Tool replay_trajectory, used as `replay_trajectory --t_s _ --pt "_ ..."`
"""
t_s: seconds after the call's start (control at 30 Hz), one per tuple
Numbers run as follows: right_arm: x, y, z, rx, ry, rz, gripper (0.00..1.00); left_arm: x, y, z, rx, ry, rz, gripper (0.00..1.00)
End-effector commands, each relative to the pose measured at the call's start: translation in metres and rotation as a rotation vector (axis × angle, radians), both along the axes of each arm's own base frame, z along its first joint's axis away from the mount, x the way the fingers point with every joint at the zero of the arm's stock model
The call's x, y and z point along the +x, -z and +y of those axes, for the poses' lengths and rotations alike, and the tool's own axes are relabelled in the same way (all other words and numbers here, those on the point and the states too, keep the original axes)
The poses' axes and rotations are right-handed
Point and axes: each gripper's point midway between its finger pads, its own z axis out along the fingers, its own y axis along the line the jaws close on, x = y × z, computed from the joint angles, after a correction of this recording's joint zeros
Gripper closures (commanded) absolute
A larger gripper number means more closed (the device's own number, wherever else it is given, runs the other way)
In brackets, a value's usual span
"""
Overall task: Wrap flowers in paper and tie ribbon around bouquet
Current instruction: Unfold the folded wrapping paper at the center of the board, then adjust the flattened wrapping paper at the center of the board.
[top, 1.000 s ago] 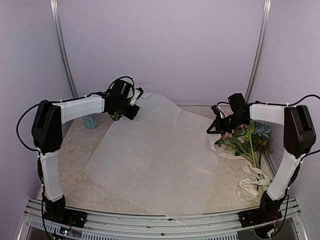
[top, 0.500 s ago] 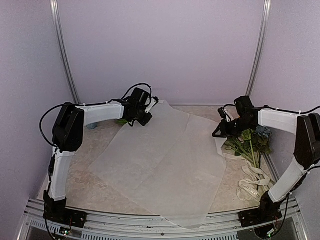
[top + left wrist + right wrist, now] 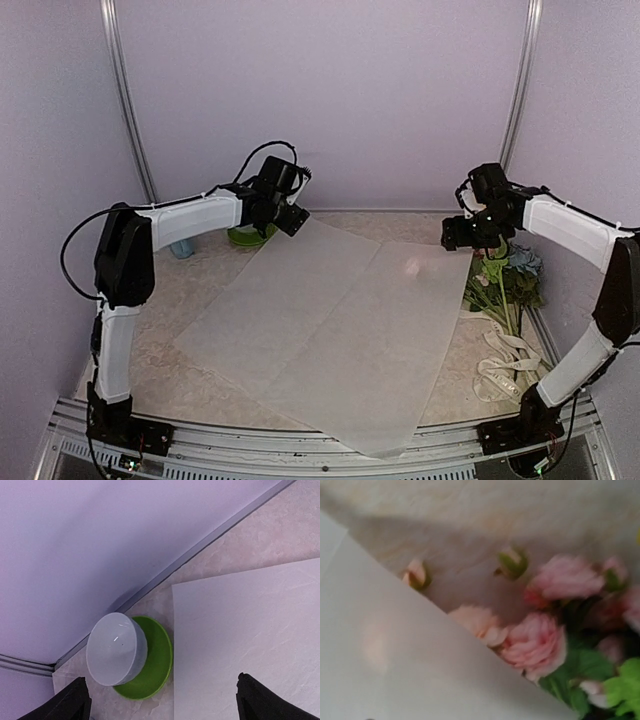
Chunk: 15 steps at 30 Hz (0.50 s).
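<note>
The paper (image 3: 330, 330) is lying spread out flat across the middle of the desk (image 3: 170, 300), one corner reaching the near edge at 6 o'clock. Neither arm is touching it.

The left end effector (image 3: 293, 222) is hovering over the sheet's far corner at 11 o'clock. In the left wrist view its fingers (image 3: 75, 702) are standing wide apart with nothing between them. Just beyond that corner, a green dish (image 3: 152, 667) is sitting on the desk with a white bowl (image 3: 116, 649) resting in it, close to the paper's edge but not on it. A small blue cup (image 3: 180, 245) is standing at 9 o'clock from the dish.

The right end effector (image 3: 458, 235) is hanging above the sheet's far right corner at 2 o'clock; its jaws are wide apart.

The flowers (image 3: 505, 285) are lying on the desk at 3 o'clock from the paper, blooms pointing away from the arm bases. In the right wrist view the paper's edge is lying over some of the pink roses, one showing faintly through the sheet. The ribbon (image 3: 500, 365) is lying in loose loops at 4 o'clock, beside the stems.
</note>
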Motion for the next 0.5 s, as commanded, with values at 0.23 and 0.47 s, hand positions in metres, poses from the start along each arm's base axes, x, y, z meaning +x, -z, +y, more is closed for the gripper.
replay_trajectory --t_s 0.23,0.47 --pt "-0.009 0.013 0.077 -0.266 -0.211 -0.005 0.14 -0.196 0.053 0.033 -0.347 -0.049 0.471 0.28" --pt "-0.077 0.070 0.199 0.019 -0.665 0.174 0.25 -0.261 0.122 0.060 -0.388 -0.184 0.637 0.37"
